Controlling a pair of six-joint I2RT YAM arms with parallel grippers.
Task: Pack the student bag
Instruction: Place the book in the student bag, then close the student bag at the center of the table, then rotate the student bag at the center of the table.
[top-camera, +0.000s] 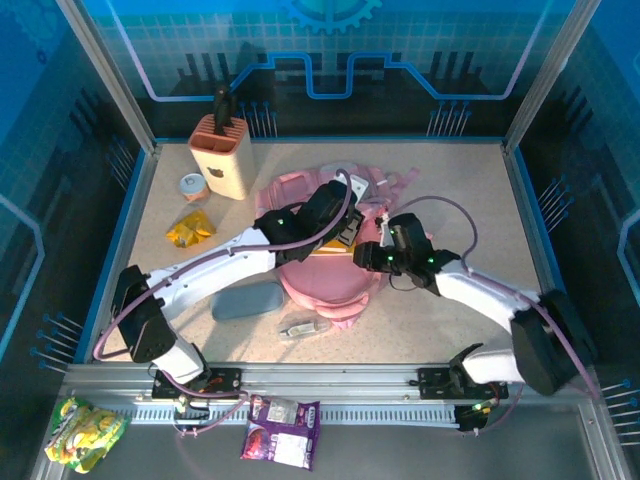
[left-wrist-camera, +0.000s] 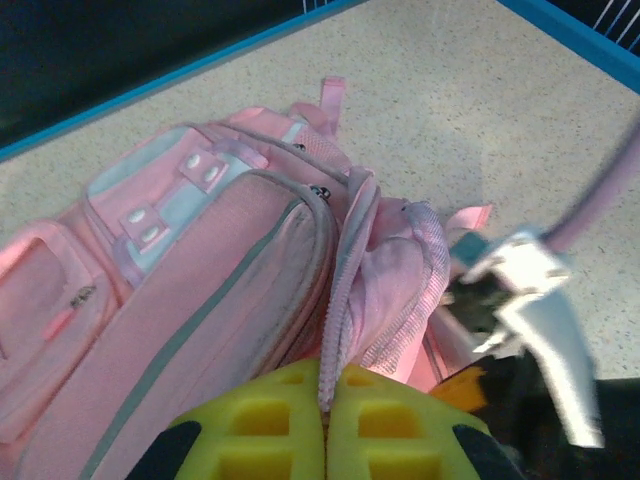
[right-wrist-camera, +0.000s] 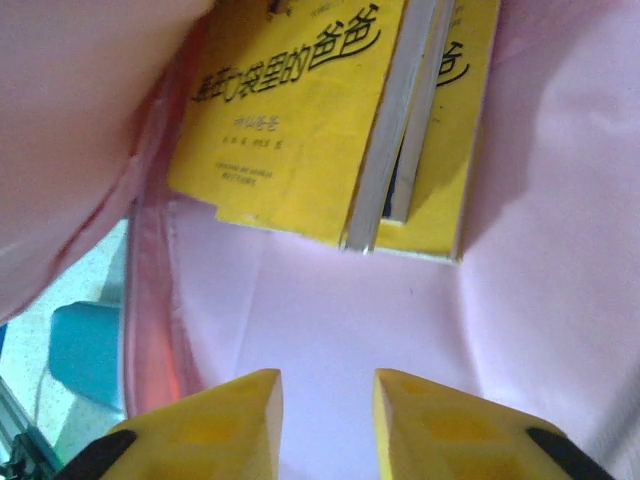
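Well left of the left gripper's (left-wrist-camera: 325, 400) fingers, in the top view, a beige holder (top-camera: 222, 150) with one black handle in it stands near the table's blue edge rail (top-camera: 135, 215); a grey-blue pencil case (top-camera: 247, 300) lies nearer; those yellow fingers (left-wrist-camera: 260, 420) are pressed together, pinching a pink trim strip of the student bag (left-wrist-camera: 200, 300), which spreads ahead and left of them at mid-table; beyond it the bare speckled table (left-wrist-camera: 480, 100) runs open to the rail; the right gripper's (right-wrist-camera: 328, 395) fingers (right-wrist-camera: 225, 420) stand spread with nothing between, inside the bag's pink lining; just ahead of them lie two yellow books (right-wrist-camera: 300, 120), covers printed with black Chinese characters.
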